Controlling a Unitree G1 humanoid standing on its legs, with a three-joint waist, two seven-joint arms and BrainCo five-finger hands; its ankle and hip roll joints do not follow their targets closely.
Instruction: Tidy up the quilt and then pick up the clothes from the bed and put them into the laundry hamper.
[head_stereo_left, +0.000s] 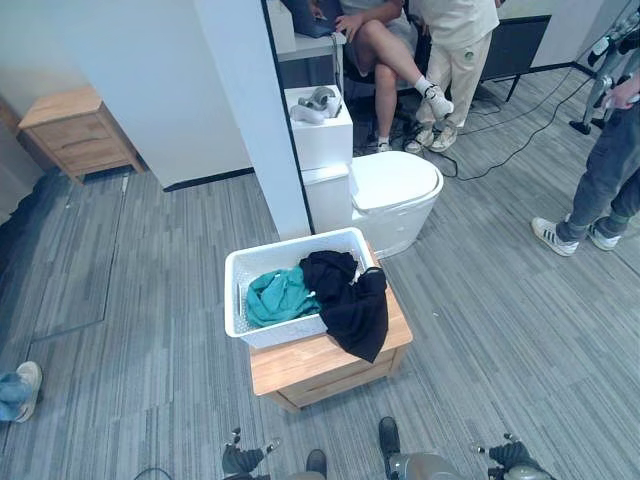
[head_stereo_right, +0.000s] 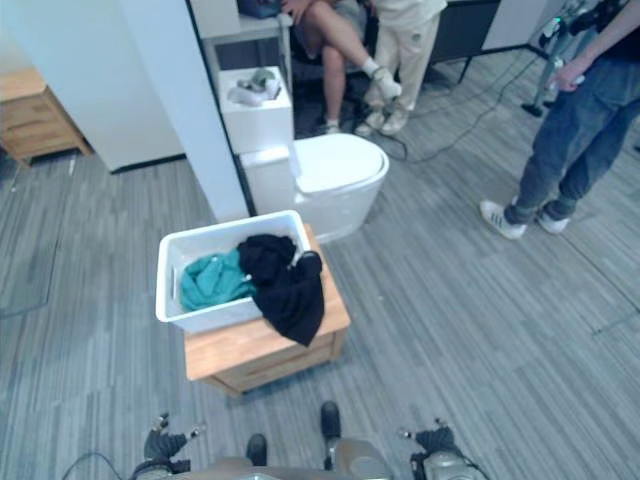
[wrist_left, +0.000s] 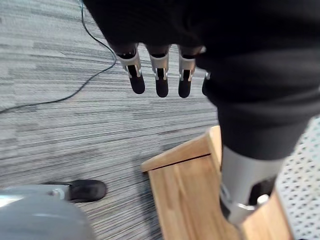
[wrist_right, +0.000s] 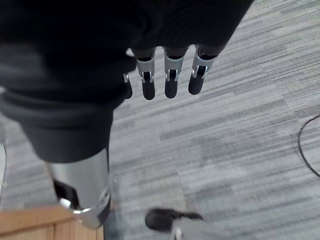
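Looking down from the head camera, I see the white hamper (head_stereo_left: 290, 290) on a low wooden stand (head_stereo_left: 330, 365), ahead of me and left of centre between my arms. A teal garment (head_stereo_left: 278, 296) lies inside it; a black garment (head_stereo_left: 350, 300) sits half in, draped over the rim on my right side and hanging down the stand's edge. My left hand (wrist_left: 157, 75) hangs low beside the stand's near corner, fingers straight and slightly apart, holding nothing. My right hand (wrist_right: 167, 75) hangs over bare floor, equally relaxed and empty. I judge the right hand better placed to tuck the black overhang in.
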